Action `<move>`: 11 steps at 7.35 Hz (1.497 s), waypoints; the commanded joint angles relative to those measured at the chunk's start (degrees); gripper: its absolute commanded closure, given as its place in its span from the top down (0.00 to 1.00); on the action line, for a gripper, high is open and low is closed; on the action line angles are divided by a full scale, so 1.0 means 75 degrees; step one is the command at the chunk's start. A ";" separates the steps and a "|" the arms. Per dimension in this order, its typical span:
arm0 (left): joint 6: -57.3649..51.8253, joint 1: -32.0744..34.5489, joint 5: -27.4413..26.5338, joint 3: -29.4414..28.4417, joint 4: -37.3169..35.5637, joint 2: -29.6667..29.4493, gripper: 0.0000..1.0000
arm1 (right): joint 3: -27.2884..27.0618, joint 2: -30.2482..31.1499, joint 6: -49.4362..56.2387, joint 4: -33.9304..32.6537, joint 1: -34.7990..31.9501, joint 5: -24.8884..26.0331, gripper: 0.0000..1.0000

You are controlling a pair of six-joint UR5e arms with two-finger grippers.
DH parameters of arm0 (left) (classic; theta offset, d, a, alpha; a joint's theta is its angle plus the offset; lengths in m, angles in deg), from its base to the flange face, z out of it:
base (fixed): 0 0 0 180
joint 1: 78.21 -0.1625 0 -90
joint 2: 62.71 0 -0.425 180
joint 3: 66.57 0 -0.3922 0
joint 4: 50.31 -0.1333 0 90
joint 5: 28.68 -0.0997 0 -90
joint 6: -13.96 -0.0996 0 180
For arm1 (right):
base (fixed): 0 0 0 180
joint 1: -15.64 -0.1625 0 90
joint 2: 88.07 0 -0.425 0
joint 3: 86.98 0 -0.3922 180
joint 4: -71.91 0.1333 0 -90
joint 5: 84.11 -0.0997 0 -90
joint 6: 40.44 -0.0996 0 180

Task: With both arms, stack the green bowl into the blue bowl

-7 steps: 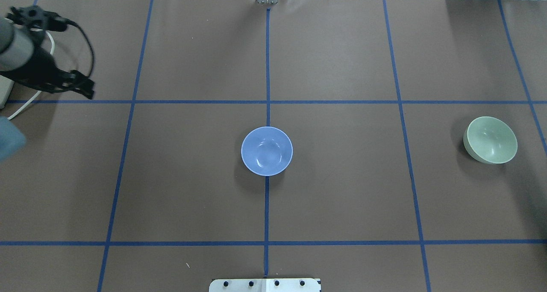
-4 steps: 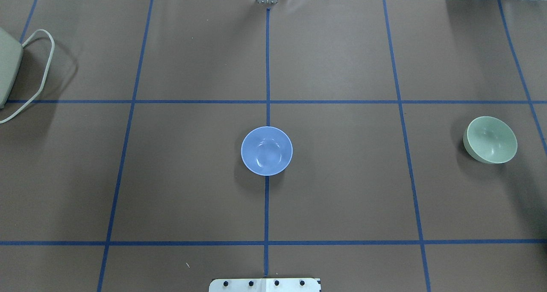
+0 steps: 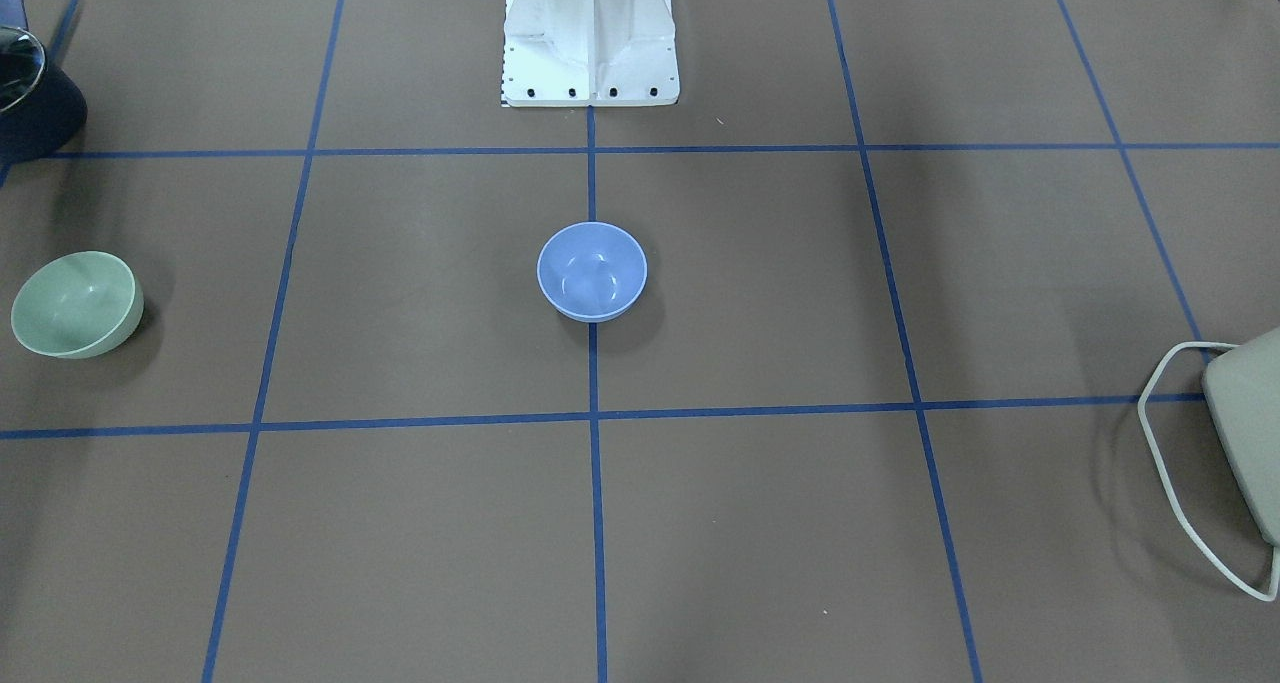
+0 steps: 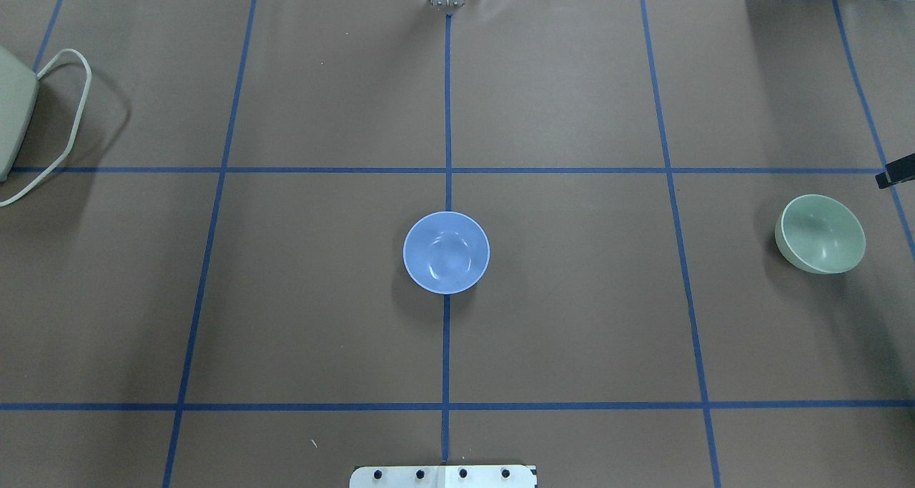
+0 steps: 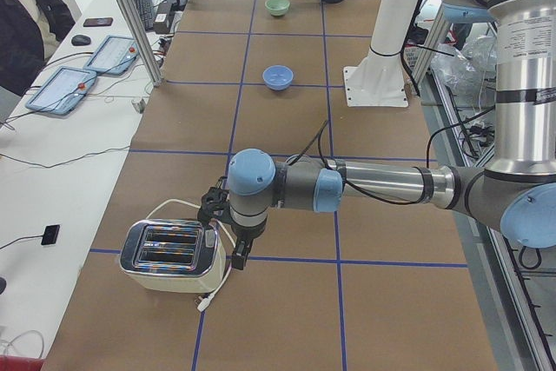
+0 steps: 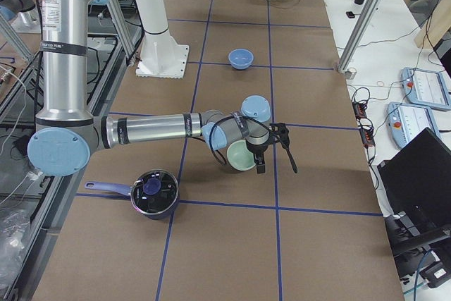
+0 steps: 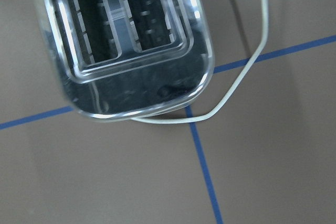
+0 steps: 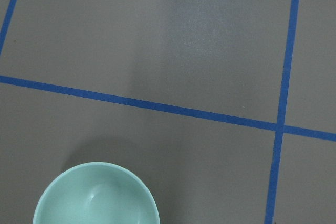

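The green bowl stands upright at the table's far right; it also shows in the front view and at the bottom of the right wrist view. The blue bowl stands upright at the table's middle, on the centre tape line. My right gripper hangs just past the green bowl; only a black tip shows at the overhead view's right edge. It is open. My left gripper hangs beside the toaster, far from both bowls. It is open.
A chrome toaster with a white cord sits at the table's left end, also in the left wrist view. A dark lidded pot stands near the green bowl. The white pedestal is at the robot's side. An operator sits beside the table.
The left arm has withdrawn out of the overhead view to the left, uncovering the toaster. A black tip of the right gripper has come in at the right edge. Both bowls are unmoved.
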 commanded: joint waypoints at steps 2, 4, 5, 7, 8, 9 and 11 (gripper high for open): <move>-0.0026 0.0080 0.0015 -0.0046 0.0051 0.0006 0.98 | 0.0354 0.0132 -0.0149 0.0576 0.0874 0.0235 0.81; -0.0026 0.0080 0.0015 -0.0034 0.0062 0.0006 0.98 | 0.0426 0.0435 -0.0126 0.1000 0.0899 0.0176 0.64; -0.0026 0.0080 0.0015 -0.0034 0.0051 0.0006 0.98 | 0.0426 0.0449 -0.0125 0.1001 0.0899 0.0176 0.63; -0.0026 0.0080 0.0015 -0.0022 0.0062 0.0006 0.98 | 0.0461 0.0460 -0.0137 0.1001 0.0934 0.0176 0.59; -0.0026 0.0080 0.0015 -0.0034 0.0062 0.0006 0.98 | 0.0531 0.0449 -0.0149 0.1001 0.1039 0.0188 0.58; -0.0026 0.0080 0.0015 -0.0034 0.0062 0.0006 0.98 | 0.0555 0.0437 -0.0149 0.1001 0.1086 0.0188 0.57; -0.0026 0.0080 0.0003 -0.0034 0.0062 -0.0006 0.98 | 0.0613 0.0437 -0.0114 0.1001 0.1087 0.0200 0.26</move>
